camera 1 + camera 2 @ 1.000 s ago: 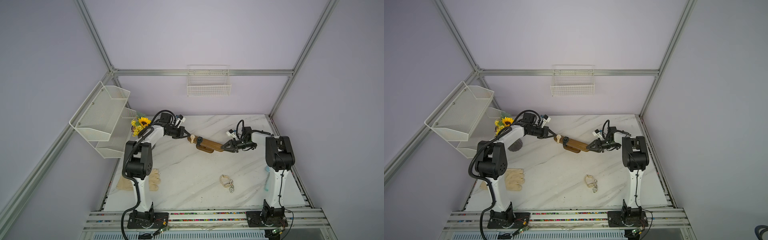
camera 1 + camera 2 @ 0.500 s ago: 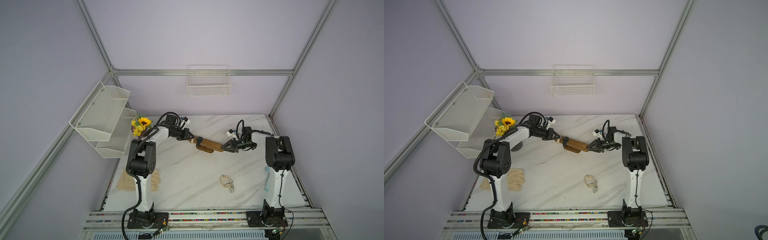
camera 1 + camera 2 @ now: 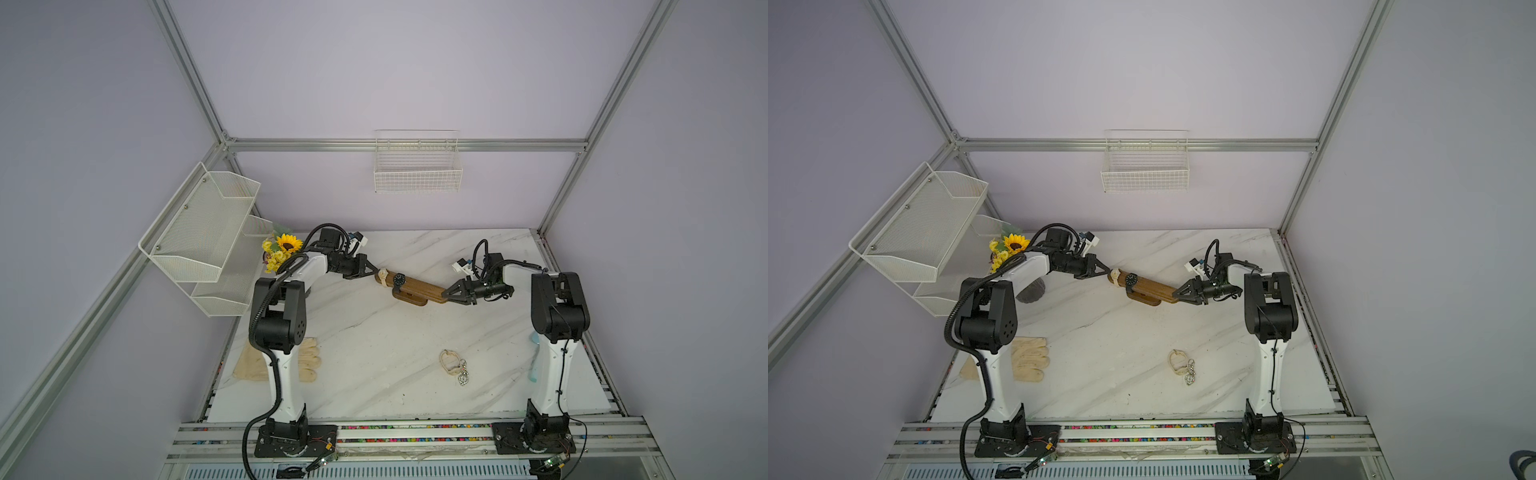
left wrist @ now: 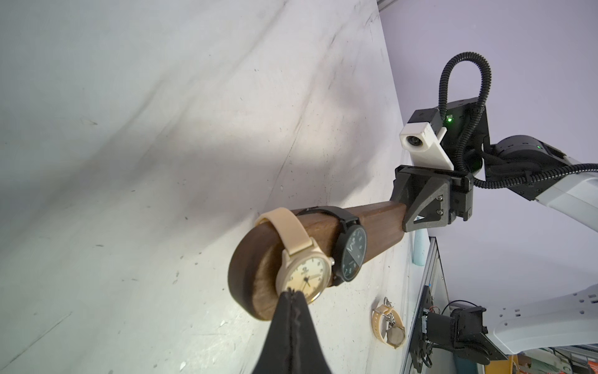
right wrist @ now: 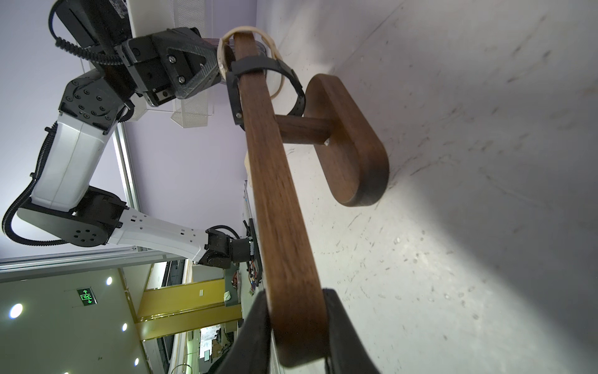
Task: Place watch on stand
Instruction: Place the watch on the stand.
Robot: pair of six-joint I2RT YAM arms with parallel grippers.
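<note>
At 8 o'clock on the marble table (image 3: 374,399), cream gloves (image 3: 309,363) are laid; at 5 o'clock a loose tan watch (image 3: 451,360) is seen. Near the centre, the wooden stand (image 3: 419,286) is clamped at its 3 o'clock end by the right gripper (image 5: 296,294). A black watch (image 4: 352,252) and a beige watch (image 4: 305,275) are looped around its 9 o'clock end; the beige case is touched by the closed left gripper (image 4: 293,293). At 10 o'clock sunflowers (image 3: 1014,245) are held in a dark pot (image 3: 1034,291).
</note>
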